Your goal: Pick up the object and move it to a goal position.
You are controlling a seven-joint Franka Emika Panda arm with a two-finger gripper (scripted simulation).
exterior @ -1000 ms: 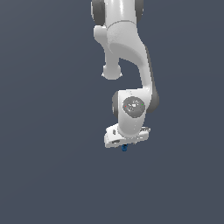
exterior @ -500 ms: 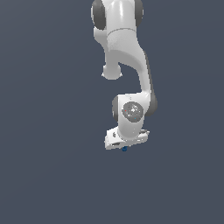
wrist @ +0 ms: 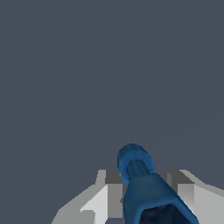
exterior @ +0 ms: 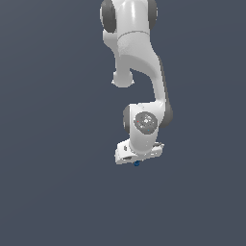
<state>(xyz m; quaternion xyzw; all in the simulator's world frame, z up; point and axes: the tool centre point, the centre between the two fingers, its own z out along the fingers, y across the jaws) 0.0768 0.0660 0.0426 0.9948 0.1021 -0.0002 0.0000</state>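
The object (exterior: 137, 164) is a tiny blue thing that peeks out just under the white gripper (exterior: 138, 160) in the exterior view. In the wrist view the object (wrist: 144, 188) is a blue piece with a rounded knob end and a dark hollow at the near end. It sits between the two grey-white fingers (wrist: 103, 197), which press on both of its sides. The gripper (wrist: 146, 192) is shut on it and holds it above the plain grey floor. The arm hangs down from the upper middle of the exterior view.
A plain dark grey surface (exterior: 57, 192) fills both views. No other objects, containers or edges show.
The arm has moved slightly downward in the exterior view with the blue object still held in the gripper. The grip has not changed.
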